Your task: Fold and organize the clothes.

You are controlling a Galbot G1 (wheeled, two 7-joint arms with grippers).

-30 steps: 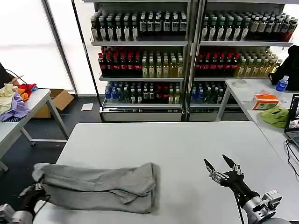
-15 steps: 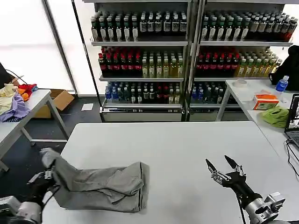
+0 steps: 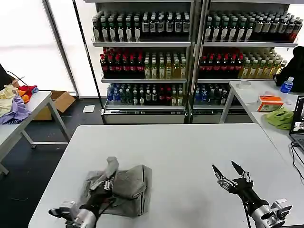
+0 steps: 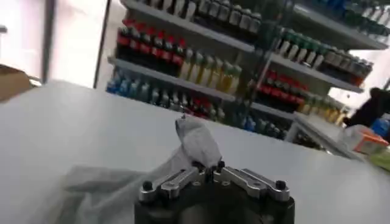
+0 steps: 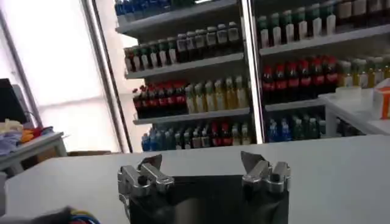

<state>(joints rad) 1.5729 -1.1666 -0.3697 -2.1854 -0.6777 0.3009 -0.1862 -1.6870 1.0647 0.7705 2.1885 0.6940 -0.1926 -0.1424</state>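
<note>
A light grey shirt lies bunched and folded over on the near left part of the white table. My left gripper is shut on an end of that shirt and holds it up over the middle of the bundle. The pinched cloth stands up between the jaws in the left wrist view. My right gripper hovers open above the near right part of the table, apart from the shirt, with nothing between its fingers.
Shelves of bottled drinks stand behind the table. A side table on the left carries purple, yellow and red garments. Another table on the right holds an orange box, a green cloth and a bottle.
My left gripper has carried the shirt's left end up and rightward over the rest of it, so the long spread shirt is now a short folded bundle. The right gripper has barely moved.
</note>
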